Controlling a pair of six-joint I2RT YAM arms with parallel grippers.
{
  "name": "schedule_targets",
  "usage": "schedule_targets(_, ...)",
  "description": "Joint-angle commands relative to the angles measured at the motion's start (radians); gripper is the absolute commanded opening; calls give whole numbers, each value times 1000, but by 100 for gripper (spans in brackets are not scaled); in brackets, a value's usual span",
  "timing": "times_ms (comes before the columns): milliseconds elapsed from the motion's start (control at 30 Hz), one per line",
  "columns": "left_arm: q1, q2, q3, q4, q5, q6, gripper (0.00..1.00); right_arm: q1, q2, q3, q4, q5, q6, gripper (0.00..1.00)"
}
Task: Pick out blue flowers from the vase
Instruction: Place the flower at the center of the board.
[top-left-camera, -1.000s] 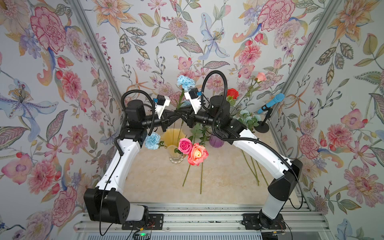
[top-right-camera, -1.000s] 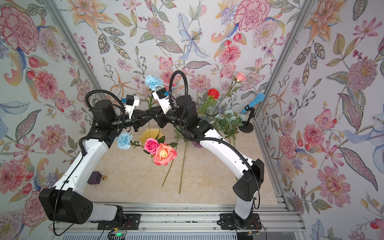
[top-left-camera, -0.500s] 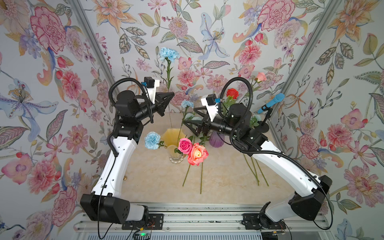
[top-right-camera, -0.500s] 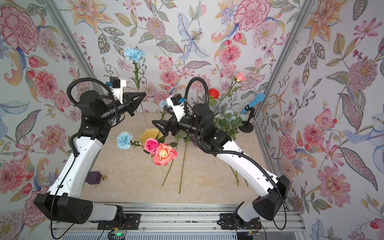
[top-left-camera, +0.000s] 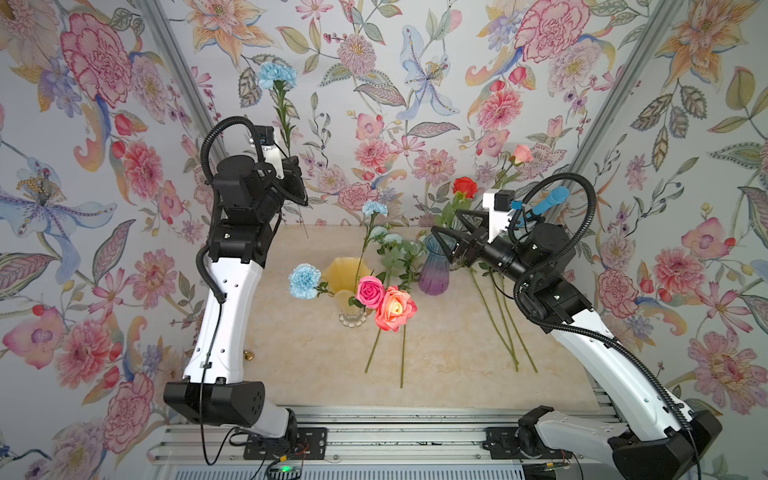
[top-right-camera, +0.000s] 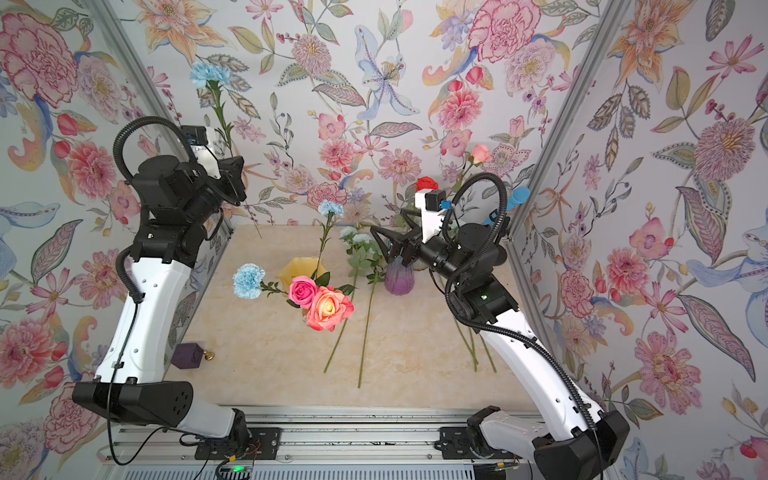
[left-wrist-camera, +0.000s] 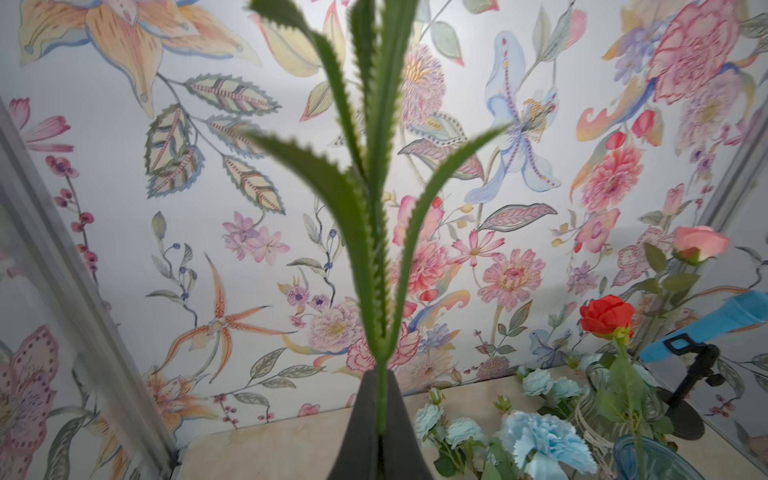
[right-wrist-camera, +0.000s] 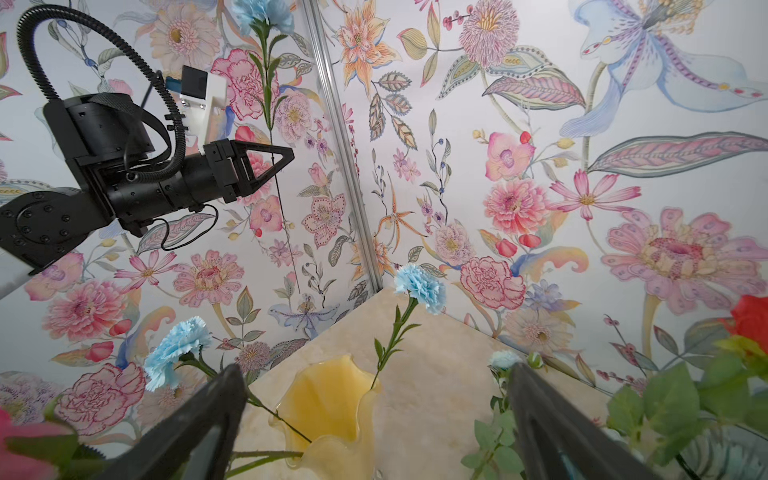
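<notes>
My left gripper (top-left-camera: 296, 173) is raised high at the back left, shut on the thin green stem of a sky-blue carnation (top-left-camera: 276, 75) whose bloom stands up against the wall. In the left wrist view the fingers (left-wrist-camera: 365, 415) pinch that stem (left-wrist-camera: 380, 374). The yellow ruffled vase (top-left-camera: 347, 274) holds two more blue carnations (top-left-camera: 304, 281) (top-left-camera: 374, 208), a pink rose (top-left-camera: 370, 291) and an orange rose (top-left-camera: 395, 308). My right gripper (top-left-camera: 446, 239) is open and empty, to the right of the vase. A pale aqua spray (top-left-camera: 390, 241) lies on the table.
A purple vase (top-left-camera: 434, 274) stands just under my right gripper. Behind it are a red rose (top-left-camera: 464, 186), a pink bud (top-left-camera: 521, 153) and a blue microphone (top-left-camera: 548, 199). Long stems (top-left-camera: 503, 324) lie on the table. A small purple box (top-right-camera: 187, 355) sits at the left.
Both grippers were together on the carnation stem above the vase. The right one opened and drew back to the right. The left arm carried the carnation up and to the left.
</notes>
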Motion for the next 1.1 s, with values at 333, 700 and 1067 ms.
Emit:
schedule_targets(333,92,338,-67,-175,-190,150,0,-207,-128,-142,89,-125,102,100)
schedule_targets(700,173,548,-107,-165,-281,247,0,-353,-127,-193,144,-240,181,100)
schedule_targets(1067,231,630,-216,-97,-322,289,0,-398,-79,-209,224,-316,252,100)
